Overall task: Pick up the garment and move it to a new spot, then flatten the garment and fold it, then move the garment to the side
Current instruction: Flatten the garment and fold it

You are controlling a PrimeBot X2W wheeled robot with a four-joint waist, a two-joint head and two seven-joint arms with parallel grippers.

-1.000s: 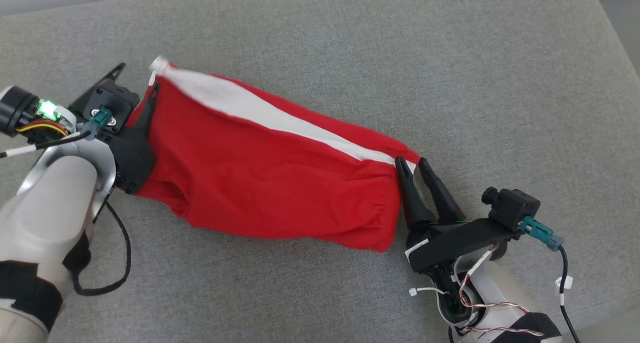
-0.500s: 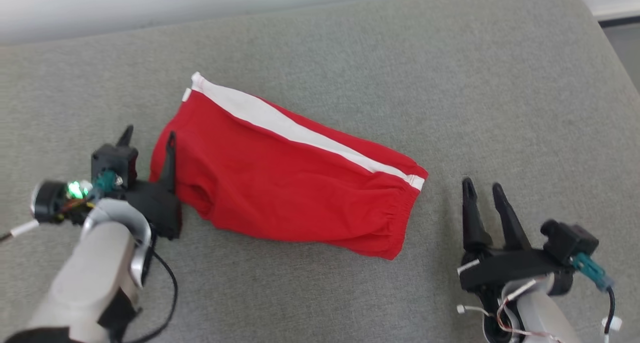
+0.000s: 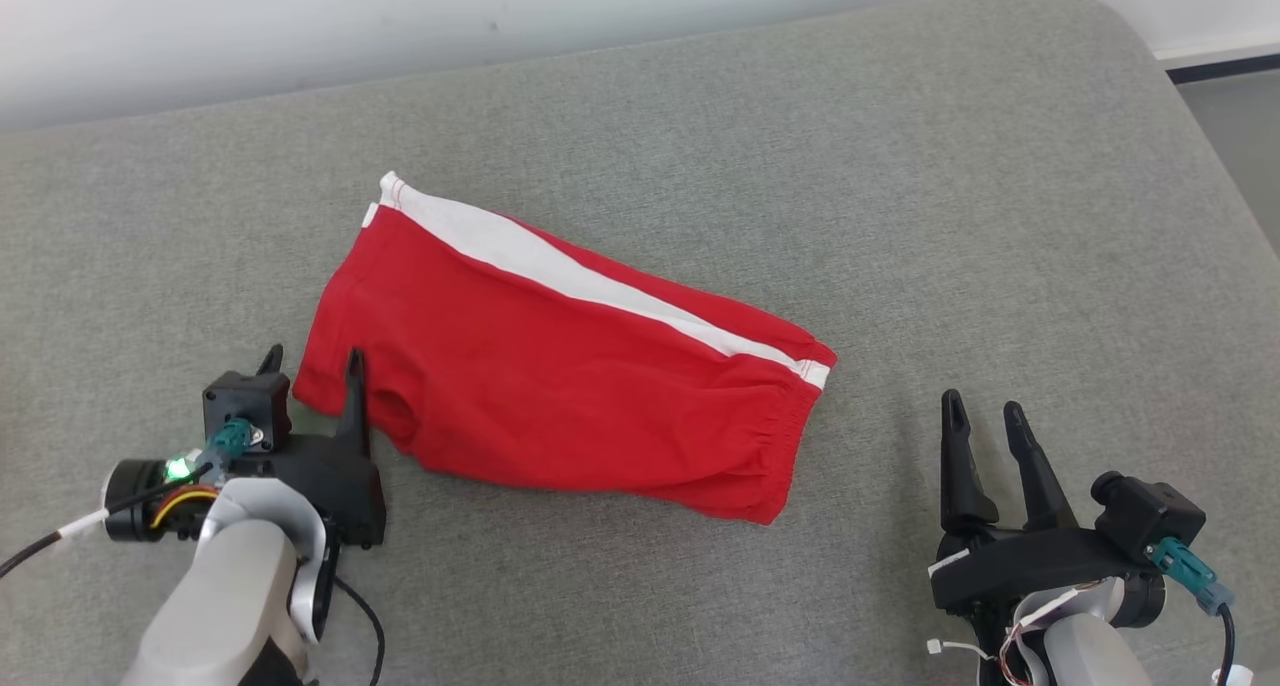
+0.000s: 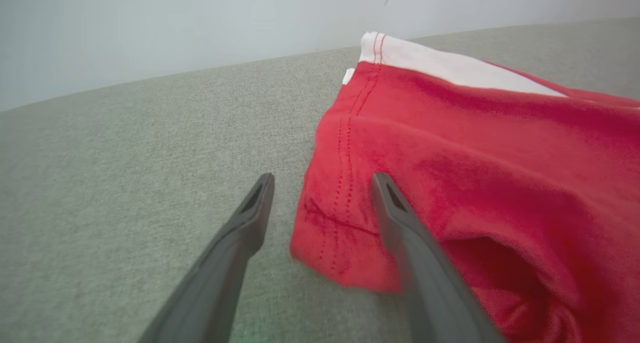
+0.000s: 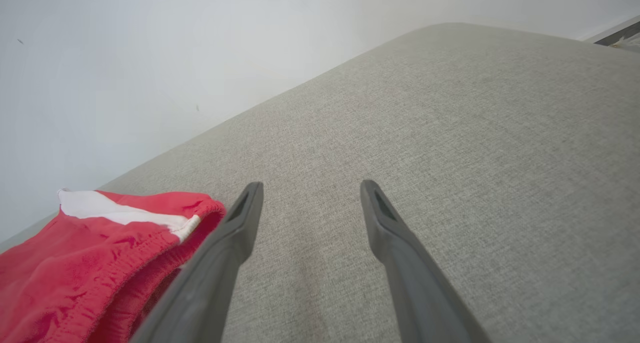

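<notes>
Your left gripper (image 3: 312, 356) stands spread wide and holds nothing, at 8 o'clock in the head view. 1 of its fingers is right at the near corner of the garment (image 3: 560, 386), but you cannot tell from here whether it touches. Your right gripper (image 3: 981, 402) is likewise open and empty at 4 o'clock, well clear of the cloth. The red shorts lie flat at the centre of the grey cushion (image 3: 1000, 216), long axis running from 10 o'clock to 4 o'clock, with a white stripe (image 3: 560, 271) along the far edge.

From the left wrist, the left gripper (image 4: 322, 178) straddles the stitched hem (image 4: 345, 148). 1 finger is over bare cushion and the other in front of the red cloth, which sags into a soft hollow at 4 o'clock. Expect it to be light and limp, so it will drape and bunch if you lift it by 1 point. Take 2 corners at once.

From the right wrist, the right gripper (image 5: 311, 184) points over open cushion, with the gathered waistband (image 5: 125, 248) at 8 o'clock. That elastic looks the thickest, surest hold.

The cushion's weave looks grippy, so the cloth will probably drag rather than slide. A plain pale wall (image 3: 300, 26) stands behind the cushion, and its rounded edge falls away to the floor (image 3: 1245, 106) at 2 o'clock.
</notes>
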